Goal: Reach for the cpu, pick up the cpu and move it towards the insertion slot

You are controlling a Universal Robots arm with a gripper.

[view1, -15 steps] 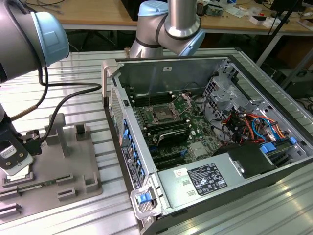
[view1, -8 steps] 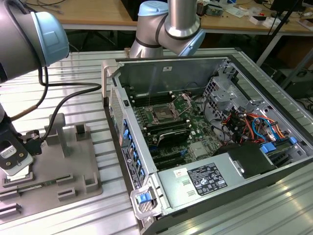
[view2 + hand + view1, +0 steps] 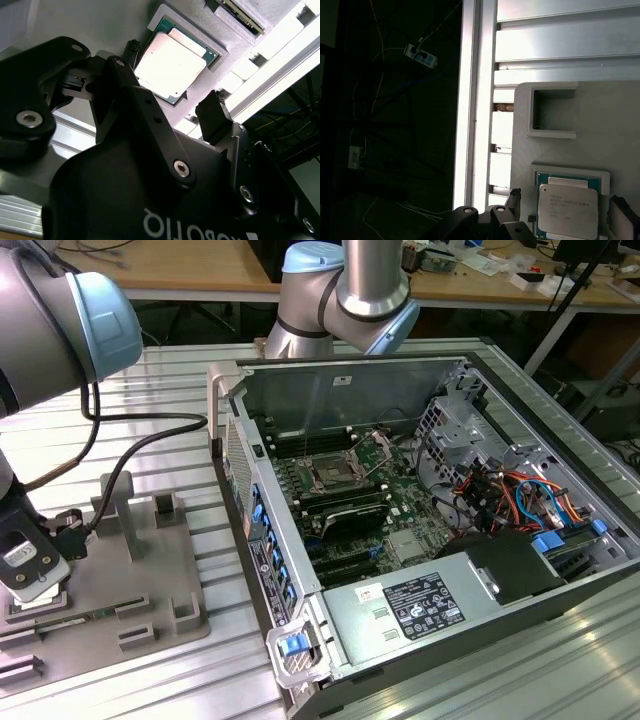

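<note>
Black hand (image 3: 166, 85) spread wide, empty, above the cpu (image 3: 172, 60), one finger (image 3: 122, 82) overlapping its edge.

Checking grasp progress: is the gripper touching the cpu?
Apart. In the first wrist view, tray rim shows between the open gripper fingers and the cpu.

table (image 3: 175, 370): ribbed silver aluminium slats. lying on it: grey plastic tray (image 3: 150, 585), exterior view's left; open computer case (image 3: 350, 390), just beside, right.

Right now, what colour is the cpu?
The cpu is silver-white, green-rimmed; clearest in the second wrist view.
</note>
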